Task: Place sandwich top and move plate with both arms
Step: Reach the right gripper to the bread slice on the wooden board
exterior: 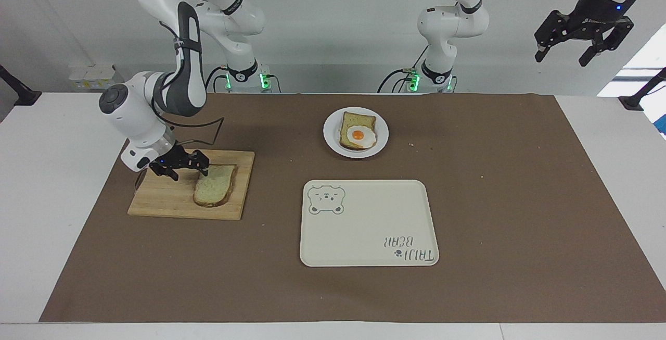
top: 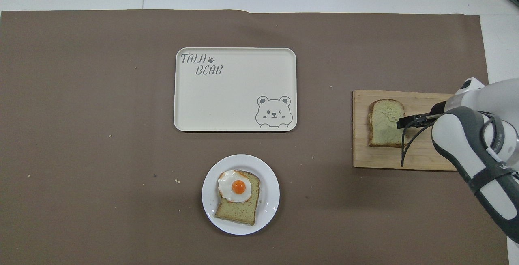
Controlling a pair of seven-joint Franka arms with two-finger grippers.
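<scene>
The sandwich top [exterior: 214,186] [top: 385,123], a plain pale slice with brown crust, lies flat on a wooden cutting board [exterior: 166,197] [top: 421,157]. My right gripper [exterior: 189,173] [top: 401,123] is open and low over the board, right at the slice's edge on the side toward the right arm's end of the table. Nothing is in it. The small white plate [exterior: 331,134] [top: 271,200] near the robots carries a bread slice with a fried egg [exterior: 358,133] [top: 238,192]. My left gripper [exterior: 561,60] waits open, raised high off the table's end.
A cream tray with a bear drawing [exterior: 364,225] [top: 227,102] lies farther from the robots than the plate. A brown mat [exterior: 494,199] covers the table. A black cable loops from the right wrist over the board.
</scene>
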